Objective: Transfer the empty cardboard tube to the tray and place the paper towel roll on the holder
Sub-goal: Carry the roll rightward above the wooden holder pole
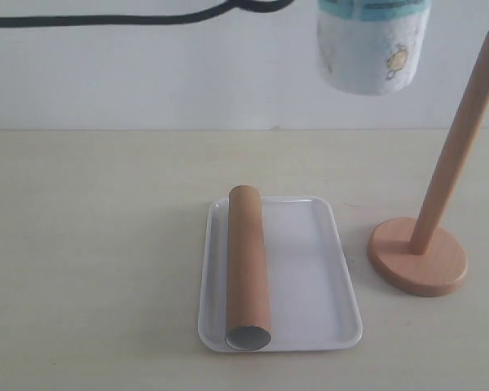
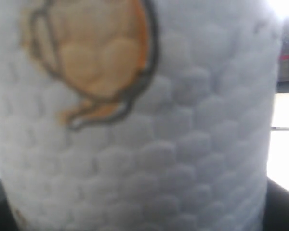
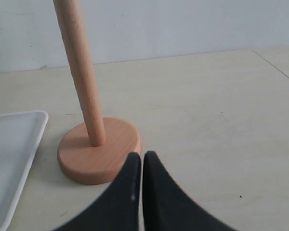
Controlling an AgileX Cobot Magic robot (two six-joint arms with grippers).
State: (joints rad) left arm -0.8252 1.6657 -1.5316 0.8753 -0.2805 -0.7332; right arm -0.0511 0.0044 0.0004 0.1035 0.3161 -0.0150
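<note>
The paper towel roll hangs high in the air at the top of the exterior view, left of the holder's rod tip and above the table. It fills the left wrist view, where a dark finger shows at each lower corner, so my left gripper is shut on it. The empty cardboard tube lies lengthwise in the left half of the white tray. The wooden holder stands bare to the tray's right. My right gripper is shut and empty, above the table in front of the holder.
A black part of my left arm shows at the top left. The tray's corner lies close to the holder's base in the right wrist view. Bare tabletop spreads left of the tray.
</note>
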